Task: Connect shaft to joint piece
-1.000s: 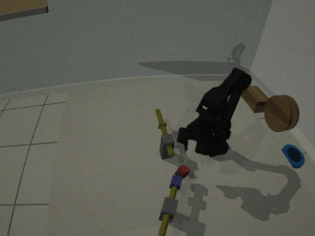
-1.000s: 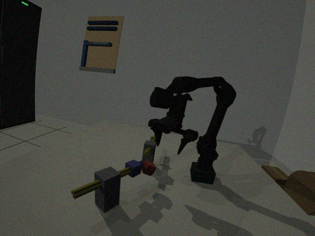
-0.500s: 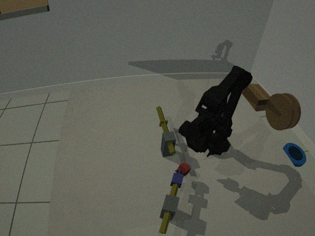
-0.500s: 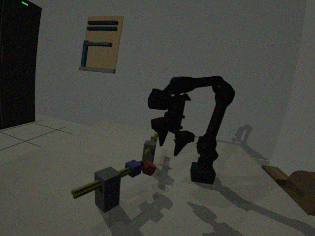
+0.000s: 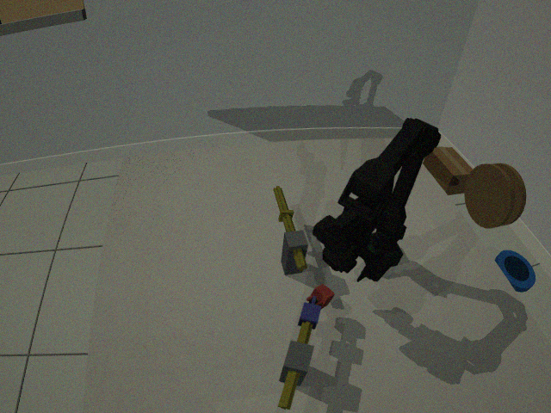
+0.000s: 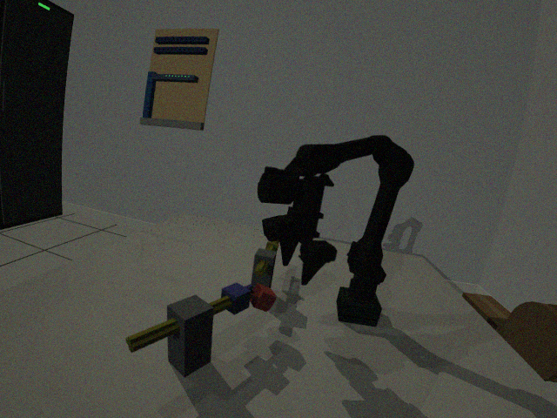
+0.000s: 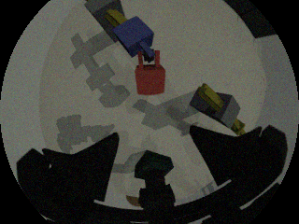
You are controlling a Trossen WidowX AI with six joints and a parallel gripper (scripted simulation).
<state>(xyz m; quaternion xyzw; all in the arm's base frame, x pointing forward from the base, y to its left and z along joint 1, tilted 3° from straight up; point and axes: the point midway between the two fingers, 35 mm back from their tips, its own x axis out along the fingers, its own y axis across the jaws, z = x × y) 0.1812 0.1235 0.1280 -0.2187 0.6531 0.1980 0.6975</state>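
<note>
The red joint piece (image 5: 322,296) (image 6: 263,298) (image 7: 149,80) hangs by two lugs on the blue yoke (image 5: 310,312) (image 6: 236,297) (image 7: 134,35) at the end of the first yellow shaft (image 5: 287,391) (image 6: 152,333), held in a grey block (image 5: 299,355) (image 6: 197,333). It is turned aside from the second shaft's line; its opening is not visible. The second yellow shaft (image 5: 279,195) (image 7: 210,97), with a collar, passes through another grey block (image 5: 297,238) (image 7: 229,111); its near end stands apart from the red piece. My gripper (image 5: 355,273) (image 6: 295,273) (image 7: 155,133) is open, empty, above and beside them.
The arm's base (image 6: 359,307) stands right of the second block in the exterior view. A brown round object (image 5: 492,195), a wooden block (image 5: 447,169) and a blue ring-like object (image 5: 501,261) lie at the right edge in the top view. A wall board (image 6: 184,98) hangs far behind.
</note>
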